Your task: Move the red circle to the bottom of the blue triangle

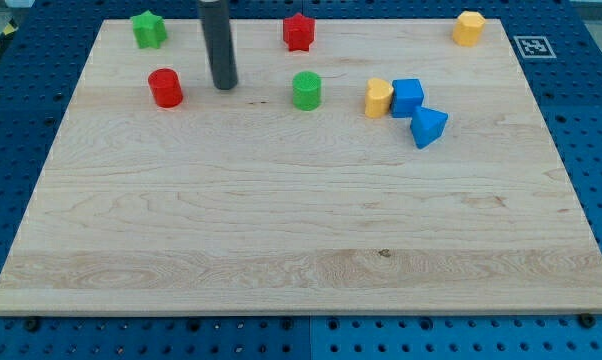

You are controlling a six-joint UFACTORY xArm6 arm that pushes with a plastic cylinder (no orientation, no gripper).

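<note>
The red circle (165, 88) stands on the wooden board at the upper left. The blue triangle (428, 127) lies at the upper right, just below a blue cube (407, 97). My tip (224, 86) rests on the board a little to the right of the red circle, with a gap between them. The blue triangle is far to the tip's right.
A green star (148, 29) and a red star (299, 32) sit near the top edge. A green circle (306, 90) stands at centre top. A yellow block (379, 98) touches the blue cube's left side. A yellow hexagon (468, 28) is at the top right.
</note>
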